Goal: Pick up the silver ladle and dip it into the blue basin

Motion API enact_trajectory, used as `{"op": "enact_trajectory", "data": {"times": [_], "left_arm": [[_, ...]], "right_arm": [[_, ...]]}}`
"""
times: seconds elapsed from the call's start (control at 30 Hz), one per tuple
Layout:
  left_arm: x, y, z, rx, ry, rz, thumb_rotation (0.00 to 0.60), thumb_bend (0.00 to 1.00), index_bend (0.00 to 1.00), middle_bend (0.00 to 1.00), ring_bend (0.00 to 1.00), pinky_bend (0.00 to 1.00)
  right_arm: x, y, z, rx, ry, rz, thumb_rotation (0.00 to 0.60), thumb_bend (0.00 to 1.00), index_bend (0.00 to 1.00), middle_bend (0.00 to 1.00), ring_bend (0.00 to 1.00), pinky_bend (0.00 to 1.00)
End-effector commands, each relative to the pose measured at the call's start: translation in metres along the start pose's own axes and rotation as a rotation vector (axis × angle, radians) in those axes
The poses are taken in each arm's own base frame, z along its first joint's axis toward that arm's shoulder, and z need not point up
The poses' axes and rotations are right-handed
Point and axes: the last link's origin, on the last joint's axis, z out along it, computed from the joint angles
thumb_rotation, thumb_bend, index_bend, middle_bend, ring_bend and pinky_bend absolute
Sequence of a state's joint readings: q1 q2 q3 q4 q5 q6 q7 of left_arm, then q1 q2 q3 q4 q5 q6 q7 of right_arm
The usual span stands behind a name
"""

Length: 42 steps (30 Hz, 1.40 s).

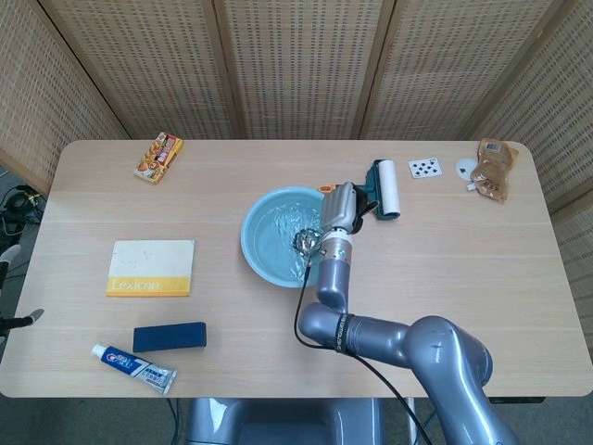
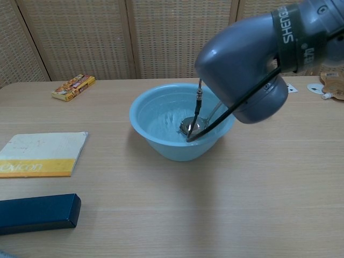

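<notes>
The blue basin stands mid-table with rippling water in it. The silver ladle has its bowl down in the water near the basin's right side, and the chest view shows the ladle low inside the basin. My right hand grips the ladle's handle above the basin's right rim. In the chest view my right arm hides the hand and most of the handle. My left hand shows only at the head view's left edge.
A lint roller lies just right of the basin, with a playing card and a snack bag beyond. A candy box, a yellow-and-white book, a dark blue box and toothpaste lie on the left.
</notes>
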<state>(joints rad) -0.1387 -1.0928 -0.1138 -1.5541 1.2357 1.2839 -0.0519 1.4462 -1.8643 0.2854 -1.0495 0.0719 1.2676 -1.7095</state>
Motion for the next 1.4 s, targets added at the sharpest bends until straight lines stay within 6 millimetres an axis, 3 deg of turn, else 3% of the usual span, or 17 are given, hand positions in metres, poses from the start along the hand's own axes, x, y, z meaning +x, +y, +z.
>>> {"op": "enact_trajectory", "data": {"times": [0.03, 0.2, 0.77, 1.4], "left_arm": [[0.000, 0.000, 0.000, -0.001, 0.000, 0.000, 0.600, 0.00, 0.00, 0.00, 0.00, 0.00], [0.000, 0.000, -0.001, -0.003, -0.001, 0.000, 0.600, 0.00, 0.00, 0.00, 0.00, 0.00], [-0.001, 0.003, -0.002, -0.013, -0.003, 0.001, 0.600, 0.00, 0.00, 0.00, 0.00, 0.00], [-0.001, 0.003, -0.002, -0.012, 0.000, 0.006, 0.600, 0.00, 0.00, 0.00, 0.00, 0.00]], "right_arm": [[0.000, 0.000, -0.001, 0.013, -0.035, 0.036, 0.600, 0.90, 0.81, 0.99, 0.98, 1.00], [0.004, 0.004, -0.005, 0.053, -0.145, 0.159, 0.600, 0.90, 0.81, 0.99, 0.98, 1.00], [0.018, 0.042, -0.007, 0.099, -0.256, 0.396, 0.600, 0.90, 0.81, 0.99, 0.98, 1.00], [0.033, 0.074, -0.010, 0.094, -0.271, 0.485, 0.600, 0.90, 0.82, 0.99, 0.98, 1.00]]}}
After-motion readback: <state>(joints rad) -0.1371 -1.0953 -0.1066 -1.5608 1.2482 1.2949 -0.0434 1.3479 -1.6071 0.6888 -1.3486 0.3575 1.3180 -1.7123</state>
